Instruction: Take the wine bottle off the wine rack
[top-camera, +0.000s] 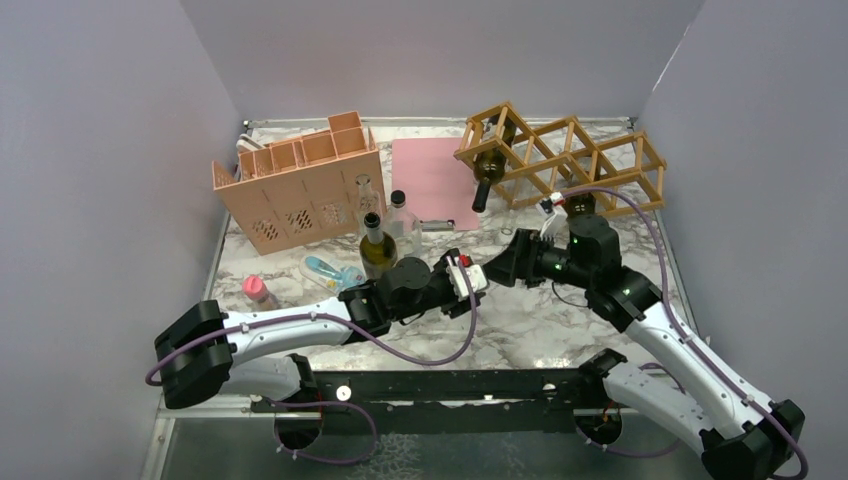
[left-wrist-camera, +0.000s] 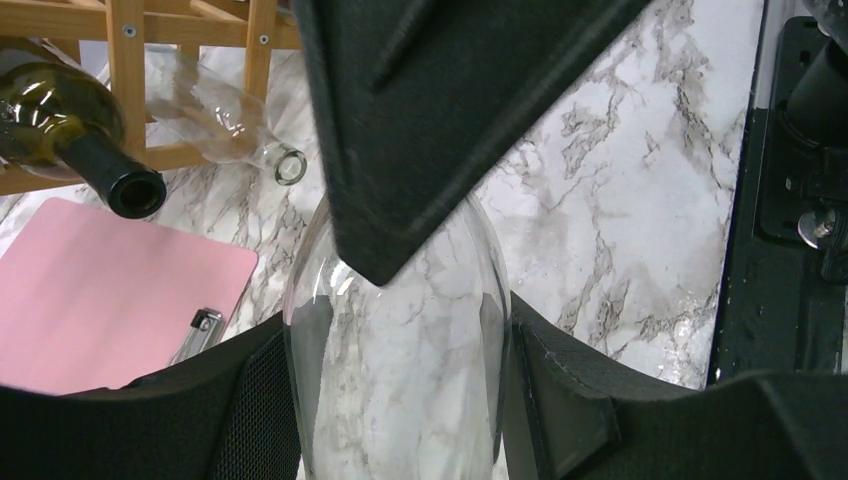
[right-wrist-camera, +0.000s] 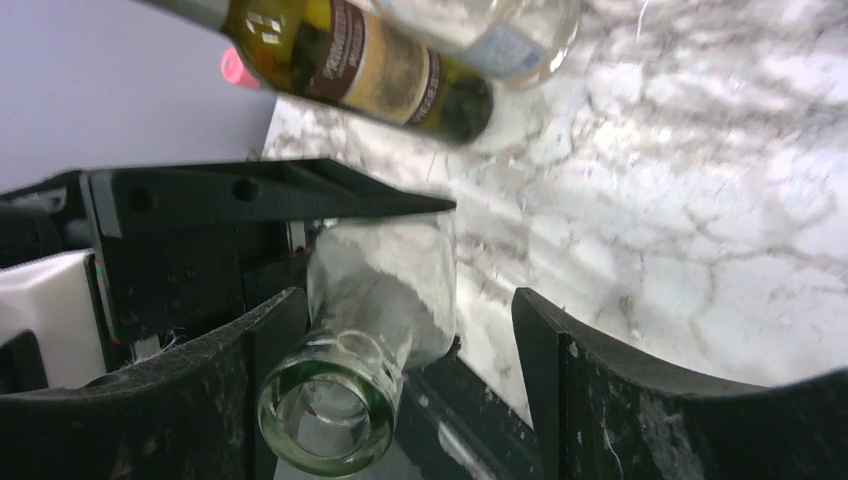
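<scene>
**A:** How far along is it?

**B:** Most of the way, I'd judge. The clear wine bottle is out of the wine rack. It hangs over the middle of the counter, on the near side of the rack and apart from it, between the two arms.

**A:** Who has it?

**B:** The left end effector is clamped on the bottle's body, with a pad pressed against each side of the glass. The right end effector stands apart around the neck. The mouth sits close by one finger and there is a plain gap to the other, so that side carries nothing.

**A:** Which way does it point?

**B:** It lies roughly level, its long axis running left to right across the counter. The base is toward the left arm and the neck and open mouth point right, straight at the right wrist. The axis lines up with both end effectors, which face each other along it.

**A:** What is left?

**B:** Probably closing the right end effector on the neck, letting go with the left, then setting it down somewhere on the counter. A dark green bottle lies in the rack's left cell, neck slanting toward the near side, and a second clear bottle lies beside it. Whether those count too, I can't tell.
</scene>
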